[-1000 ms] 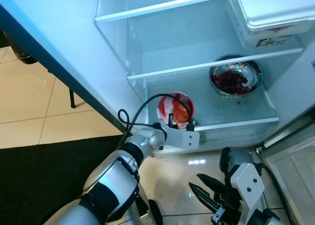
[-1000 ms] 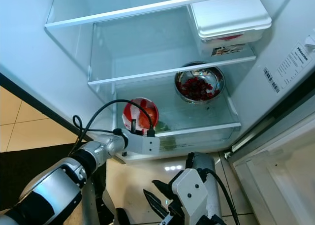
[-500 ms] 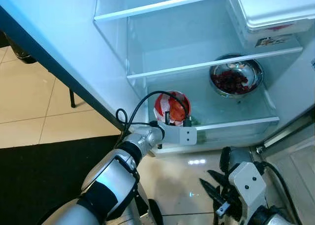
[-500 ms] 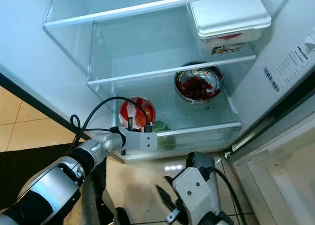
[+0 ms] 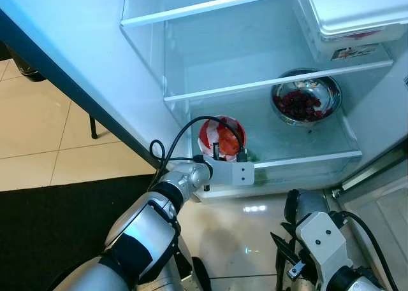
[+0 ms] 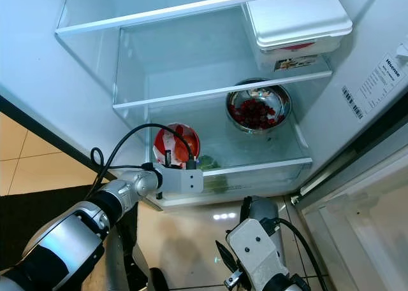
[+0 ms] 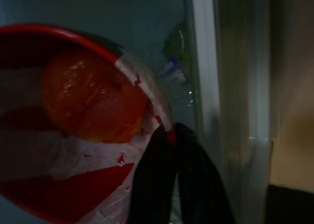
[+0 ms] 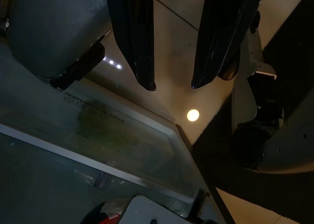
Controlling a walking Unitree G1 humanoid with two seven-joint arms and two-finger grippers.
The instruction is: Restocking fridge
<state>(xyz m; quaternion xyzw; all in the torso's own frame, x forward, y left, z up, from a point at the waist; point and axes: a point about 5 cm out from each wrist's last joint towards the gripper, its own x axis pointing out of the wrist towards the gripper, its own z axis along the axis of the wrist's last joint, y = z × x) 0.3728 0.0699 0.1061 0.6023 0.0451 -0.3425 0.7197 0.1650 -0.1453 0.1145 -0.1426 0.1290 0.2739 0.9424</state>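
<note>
the left gripper point(image 7: 169, 136), jaws clenched on the rim of the red plastic-wrapped bowl of orange food point(image 5: 221, 138), seems to be setting it on the fridge's lower glass shelf point(image 5: 299, 148); next, release and withdraw.

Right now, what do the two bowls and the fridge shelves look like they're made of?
The bowl of dark red fruit looks like polished steel: mirror-bright, reflective rim. The red bowl at the left gripper seems plastic or ceramic, covered in crinkled clear film. The shelves look like clear glass with white edging.
</note>
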